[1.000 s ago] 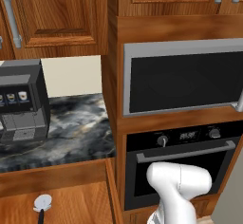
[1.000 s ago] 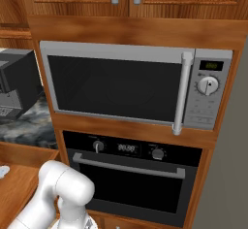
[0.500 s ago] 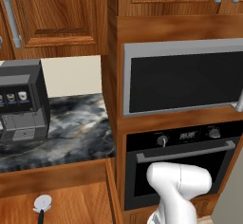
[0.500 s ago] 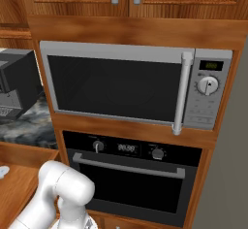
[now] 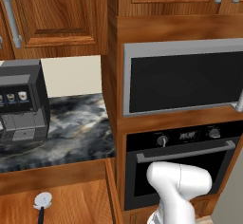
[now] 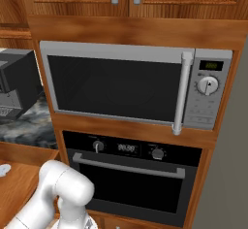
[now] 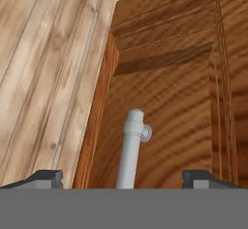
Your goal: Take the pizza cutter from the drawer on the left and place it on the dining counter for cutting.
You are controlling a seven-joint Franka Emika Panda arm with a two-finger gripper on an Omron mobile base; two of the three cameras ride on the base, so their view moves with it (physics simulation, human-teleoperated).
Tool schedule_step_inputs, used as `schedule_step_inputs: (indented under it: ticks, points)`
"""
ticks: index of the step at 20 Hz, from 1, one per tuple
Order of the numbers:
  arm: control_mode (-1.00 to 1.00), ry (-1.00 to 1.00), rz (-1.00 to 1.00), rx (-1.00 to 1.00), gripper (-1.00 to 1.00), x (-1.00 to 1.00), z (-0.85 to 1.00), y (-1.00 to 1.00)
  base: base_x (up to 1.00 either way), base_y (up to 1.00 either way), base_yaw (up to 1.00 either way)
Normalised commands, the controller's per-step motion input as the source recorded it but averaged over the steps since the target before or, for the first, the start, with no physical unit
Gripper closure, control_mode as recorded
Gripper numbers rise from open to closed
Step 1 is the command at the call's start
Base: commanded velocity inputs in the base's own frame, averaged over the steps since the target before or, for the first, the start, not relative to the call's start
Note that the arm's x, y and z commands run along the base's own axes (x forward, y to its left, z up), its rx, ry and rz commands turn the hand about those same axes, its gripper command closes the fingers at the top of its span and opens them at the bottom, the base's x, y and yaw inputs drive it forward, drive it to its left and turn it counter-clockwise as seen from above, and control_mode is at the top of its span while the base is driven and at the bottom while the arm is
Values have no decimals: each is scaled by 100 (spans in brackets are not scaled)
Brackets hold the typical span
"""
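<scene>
Reddish-brown wood all around as the drawer (image 5: pixel 71 197) stands pulled open, and the pizza cutter (image 5: pixel 42 203) lies inside it, wheel up toward the back. Down at the hand, the gripper (image 7: pixel 123 177) has its fingertips (image 7: pixel 46 178) spread wide, straddling the silver bar handle (image 7: pixel 131 148) with nothing clamped. Opening looks done; I'd judge the reach is next: back off the handle, rise over the drawer, come down on the slim handle, though it's partly cropped here.

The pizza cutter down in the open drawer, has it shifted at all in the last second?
No. In the left base view the pizza cutter lies at the same spot in the drawer, below the coffee machine, as before.
</scene>
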Motion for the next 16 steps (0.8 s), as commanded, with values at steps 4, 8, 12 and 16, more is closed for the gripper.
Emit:
schedule_step_inputs:
  ticks: [4, 8, 12, 16]
  points:
    - [-100, 0, -1, 1, -100, -36, 98, 0, 0, 0, 0]
    - [-100, 0, -2, 3, -100, -36, 100, 0, 0, 0, 0]
    - [-100, 0, -3, 6, -100, -21, 100, -1, 0, 0, 0]
    - [-100, 0, -5, 8, -100, -13, 99, -3, 0, 0, 0]
